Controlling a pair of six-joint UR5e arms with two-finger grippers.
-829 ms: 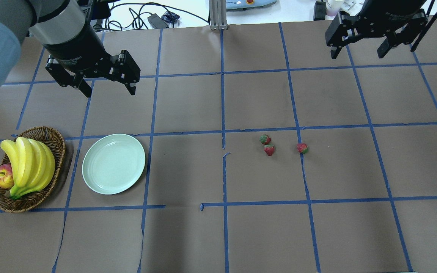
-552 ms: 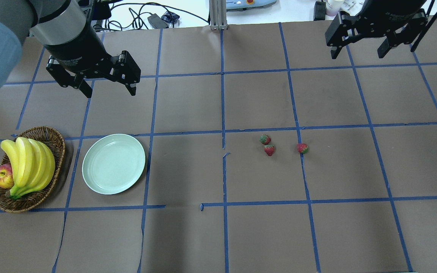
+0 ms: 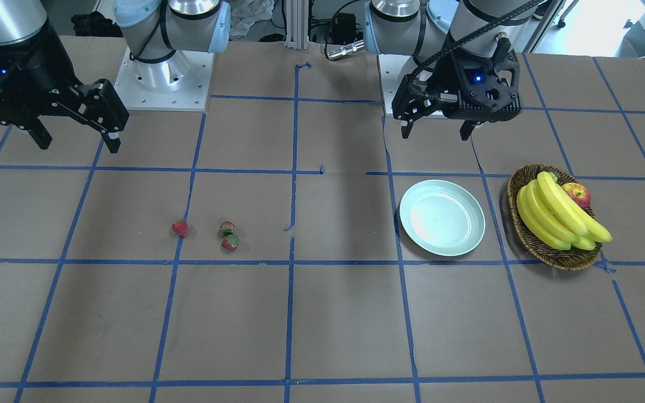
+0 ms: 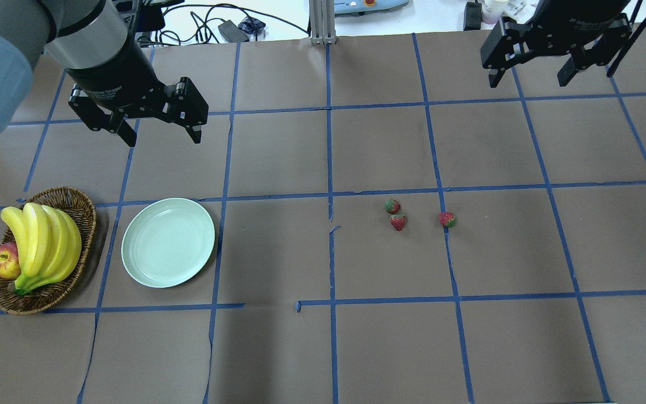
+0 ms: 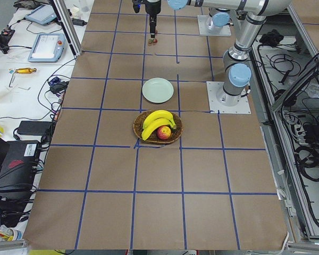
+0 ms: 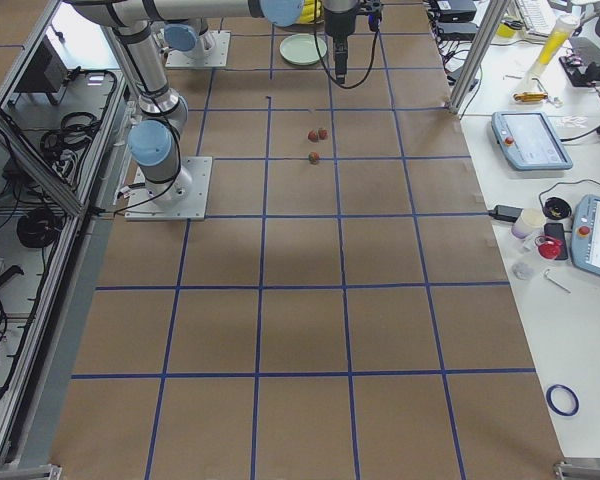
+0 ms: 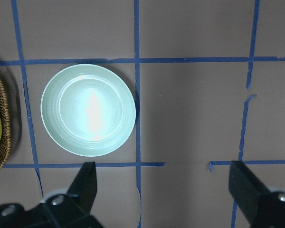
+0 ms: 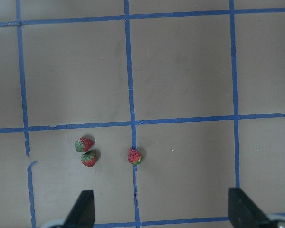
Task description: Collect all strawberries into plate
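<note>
Three small red strawberries lie on the brown table: two close together [image 4: 392,206] [image 4: 398,222] and one apart [image 4: 447,219]. They also show in the right wrist view [image 8: 84,144] [image 8: 89,158] [image 8: 135,156] and the front view [image 3: 180,228]. The pale mint-green plate [image 4: 168,242] is empty, left of centre; it also shows in the left wrist view [image 7: 88,110]. My left gripper [image 4: 159,130] is open, high above and behind the plate. My right gripper [image 4: 529,71] is open, high at the back right, far from the strawberries.
A wicker basket [image 4: 82,209] with bananas [image 4: 42,242] and an apple [image 4: 3,261] stands just left of the plate. Blue tape lines grid the table. Cables and devices lie beyond the table's back edge.
The left gripper, the right arm, the strawberries and the plate have not moved.
</note>
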